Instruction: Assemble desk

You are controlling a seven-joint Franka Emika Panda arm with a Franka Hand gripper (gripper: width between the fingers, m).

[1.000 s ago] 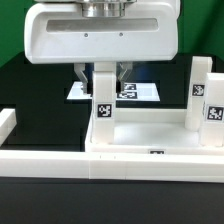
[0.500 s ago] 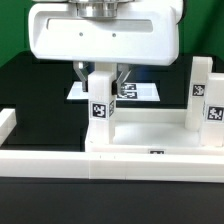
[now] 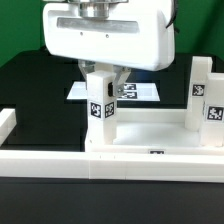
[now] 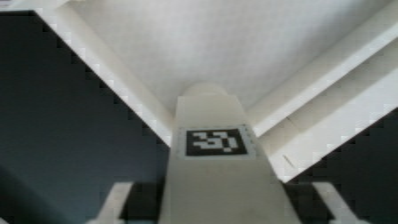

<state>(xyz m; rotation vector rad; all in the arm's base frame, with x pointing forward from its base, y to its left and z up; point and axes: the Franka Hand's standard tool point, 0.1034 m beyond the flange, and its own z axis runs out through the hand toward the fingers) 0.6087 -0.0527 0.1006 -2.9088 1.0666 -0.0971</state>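
You have the white plastic tray-like desk tabletop (image 3: 150,137) against the white border bar (image 3: 45,160) at the table's front edge, two tagged white block legs (image 3: 207,100) standing, and your gripper (image 3: 104,78) grasping a third leg (image 3: 100,105) at its corner socket, so more remains.

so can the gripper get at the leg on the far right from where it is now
Probably yes, but not at once: the gripper straddles another leg. The right legs stand upright on the tabletop, open from above.
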